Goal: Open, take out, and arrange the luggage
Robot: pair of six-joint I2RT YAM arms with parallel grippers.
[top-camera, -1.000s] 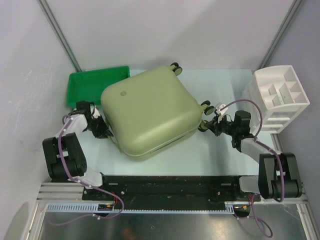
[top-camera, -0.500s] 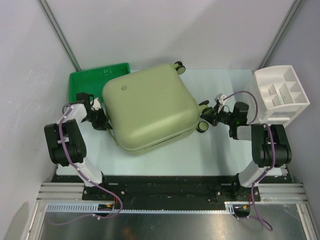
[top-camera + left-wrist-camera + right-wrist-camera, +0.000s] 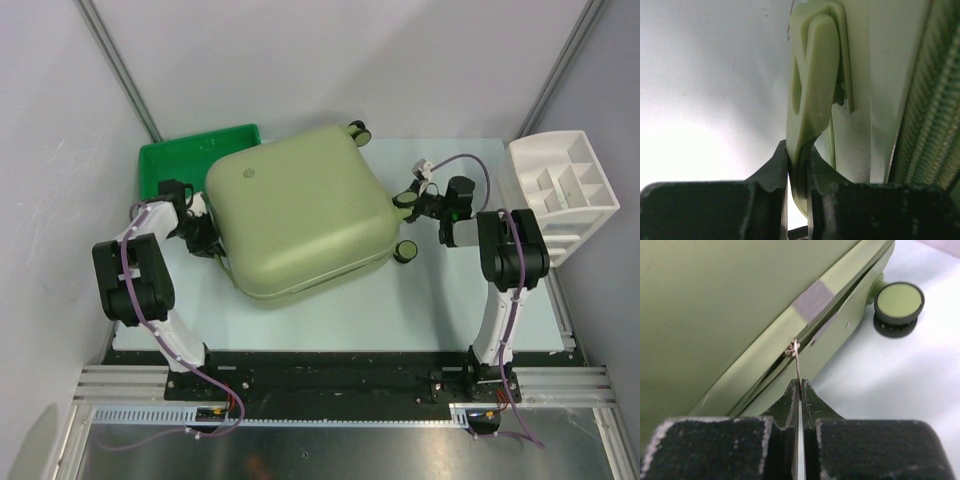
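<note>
1. Counter [image 3: 330, 310]: pale, matte, w/ glare patches. Grey walls round it; slanted metal post [image 3: 120, 70] far L.
2. Green tray [image 3: 185, 165] far L; its R edge is hidden by the luggage.
3. L hand [image 3: 797, 155] clenched on pale-green tab [image 3: 812, 85] at luggage's L side.
4. Luggage [image 3: 300, 215]: mid-counter, flat, lid down, skewed.
5. R hand [image 3: 799, 387] pinching zip pull [image 3: 797, 360] at luggage's R side, near wheel [image 3: 899, 301].
6. White organizer [image 3: 560, 195] far R.

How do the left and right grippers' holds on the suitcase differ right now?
The left gripper clamps the thin pale green tab of the suitcase; the right gripper pinches a thin metal zipper pull. The left gripper sits on the side by the green tray, the right gripper on the wheeled side near the white organizer. Both are shut on part of the suitcase.
</note>
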